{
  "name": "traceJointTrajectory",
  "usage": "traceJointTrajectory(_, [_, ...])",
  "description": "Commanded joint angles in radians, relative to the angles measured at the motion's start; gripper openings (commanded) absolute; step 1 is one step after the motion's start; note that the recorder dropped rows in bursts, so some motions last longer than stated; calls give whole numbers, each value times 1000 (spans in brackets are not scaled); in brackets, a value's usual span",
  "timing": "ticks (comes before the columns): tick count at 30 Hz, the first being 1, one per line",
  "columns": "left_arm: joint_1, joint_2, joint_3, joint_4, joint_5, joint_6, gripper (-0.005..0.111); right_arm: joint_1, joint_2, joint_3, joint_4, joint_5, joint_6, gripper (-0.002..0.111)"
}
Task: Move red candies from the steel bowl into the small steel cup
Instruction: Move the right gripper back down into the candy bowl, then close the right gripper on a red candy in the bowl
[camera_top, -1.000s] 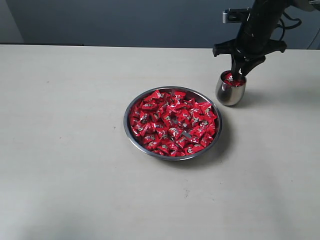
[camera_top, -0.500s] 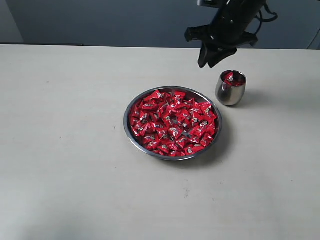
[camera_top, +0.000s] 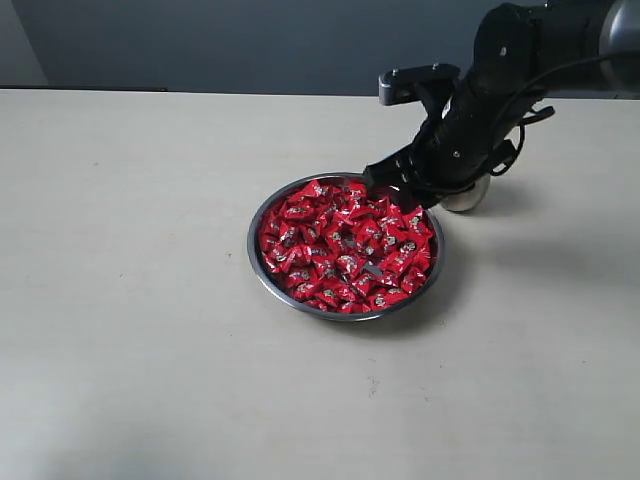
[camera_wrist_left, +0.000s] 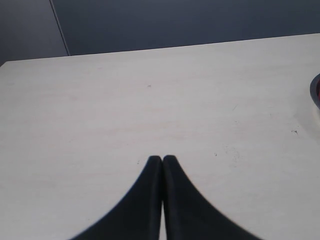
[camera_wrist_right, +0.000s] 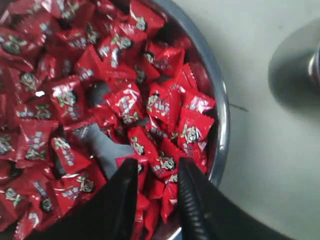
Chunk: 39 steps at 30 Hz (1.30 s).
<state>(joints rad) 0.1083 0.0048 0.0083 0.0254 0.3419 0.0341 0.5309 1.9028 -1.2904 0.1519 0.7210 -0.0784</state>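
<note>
Items in view, by count: one steel bowl (camera_top: 256, 255); one small steel cup (camera_top: 470, 203), largely hidden behind an arm; red candies (camera_top: 345, 245), too many and too overlapped for an exact tally, at least several dozen, with any in the cup out of sight; two grippers, namely one right gripper (camera_wrist_right: 156, 167) and one left gripper (camera_wrist_left: 162, 160), two fingers each; one table (camera_top: 150, 300)
</note>
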Motion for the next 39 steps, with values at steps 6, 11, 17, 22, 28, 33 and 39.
traceJointTrajectory(6, [0,-5,-8,2,-8,-5,0,10,44,9,59,-66,-96,28])
traceJointTrajectory(11, [0,-5,-8,2,-8,-5,0,10,78,9,92,-71,-135,28])
traceJointTrajectory(17, [0,-5,-8,2,-8,-5,0,10,102,9,92,-92,-157,28])
traceJointTrajectory(22, [0,-5,-8,2,-8,-5,0,10,102,9,75,-115,-157,28])
traceJointTrajectory(28, [0,-5,-8,2,-8,-5,0,10,106,9,75,-126,-178,28])
traceJointTrajectory(33, [0,-5,-8,2,-8,-5,0,10,124,9,84,-100,-180,28])
traceJointTrajectory(39, [0,-5,-8,2,-8,-5,0,26,131,9,93,-94,-181,28])
